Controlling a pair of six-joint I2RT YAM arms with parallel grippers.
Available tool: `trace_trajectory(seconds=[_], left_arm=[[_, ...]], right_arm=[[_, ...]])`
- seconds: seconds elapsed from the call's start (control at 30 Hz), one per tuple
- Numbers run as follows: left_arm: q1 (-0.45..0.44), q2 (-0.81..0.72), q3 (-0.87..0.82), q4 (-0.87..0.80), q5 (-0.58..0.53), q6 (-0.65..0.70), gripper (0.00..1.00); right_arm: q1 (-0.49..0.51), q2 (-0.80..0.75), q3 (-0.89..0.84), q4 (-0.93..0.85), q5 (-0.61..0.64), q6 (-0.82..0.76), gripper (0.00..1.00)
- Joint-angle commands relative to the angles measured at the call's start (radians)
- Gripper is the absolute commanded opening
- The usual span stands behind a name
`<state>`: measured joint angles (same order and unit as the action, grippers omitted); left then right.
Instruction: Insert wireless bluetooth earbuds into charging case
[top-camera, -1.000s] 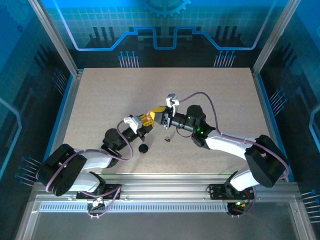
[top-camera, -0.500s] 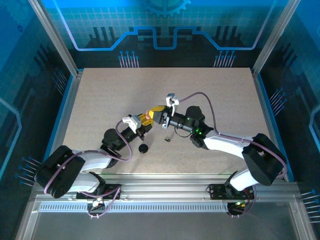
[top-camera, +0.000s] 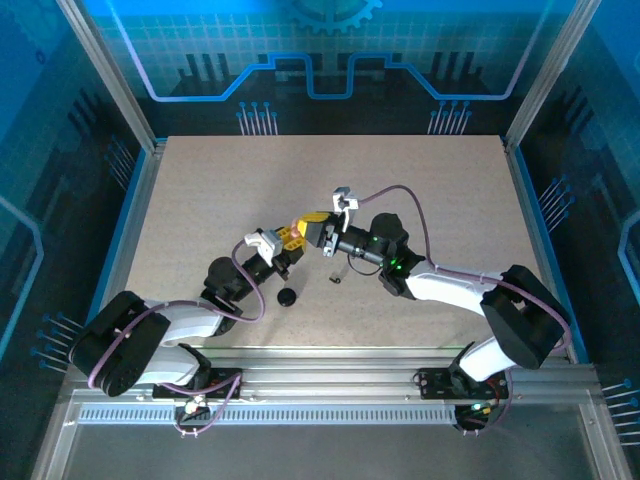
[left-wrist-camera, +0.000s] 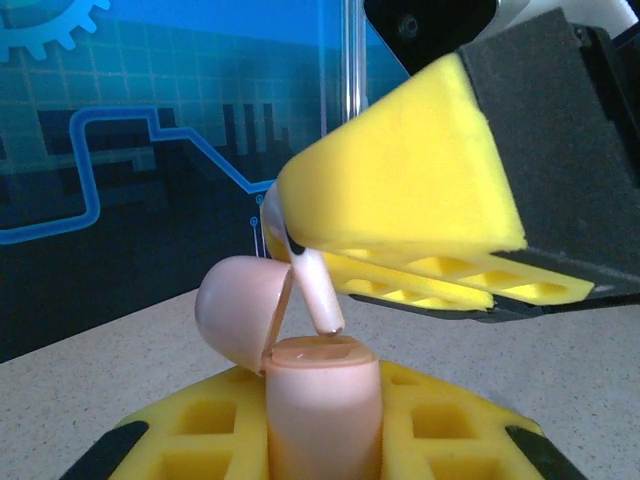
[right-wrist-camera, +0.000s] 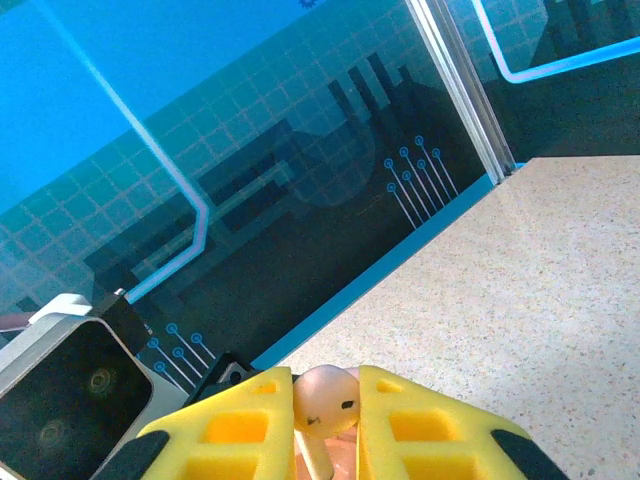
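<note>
My left hand (top-camera: 290, 241) is clamped tight on the pale pink charging case (left-wrist-camera: 322, 400), holding it upright by the body, below the rim. I think that is the right place to hold it. The shell looks smooth, rounded and hard, so it could squirt out of a careless pinch, but the soft yellow pads (left-wrist-camera: 200, 425) cradle it on both sides. The grip also leaves the hinged lid (left-wrist-camera: 240, 310) free, and the lid stands tipped back and open. I would not press on the lid, since its small hinge is probably the weakest part.

Just above the open mouth hangs a pale pink earbud (left-wrist-camera: 318, 295). Its stem points down, with the tip very near the rim of the well. I cannot tell whether it is touching.

My right hand (right-wrist-camera: 325, 420) is closed narrow on the earbud's rounded head (right-wrist-camera: 322, 395), which leaves the stem bare to slide in. The piece is tiny, nearly weightless and glossy. I judge that it can twist between the pads at the slightest nudge against the rim, so it wants a light, straight push and no more squeeze.

Lower on the tabletop (top-camera: 200, 200), in the overhead view, a round black case (top-camera: 287, 296) lies near my left forearm. A small dark piece (top-camera: 335, 279) lies to its right, too small for me to identify.
</note>
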<state>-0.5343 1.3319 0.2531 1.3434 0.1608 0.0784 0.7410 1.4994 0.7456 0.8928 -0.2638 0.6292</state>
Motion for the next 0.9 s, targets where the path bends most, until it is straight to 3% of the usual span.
trace_trajectory(seconds=[0.0,0.87], left_arm=[[-0.01,-0.033,0.04,0.059,-0.012,-0.013,0.08],[-0.01,-0.071,0.053,0.059,-0.07,-0.035,0.09]], right_arm=[[0.022,0.019,-0.018,0.003,0.038,0.024,0.17],[0.079,0.025,-0.022,-0.026,0.146,0.067,0.18]])
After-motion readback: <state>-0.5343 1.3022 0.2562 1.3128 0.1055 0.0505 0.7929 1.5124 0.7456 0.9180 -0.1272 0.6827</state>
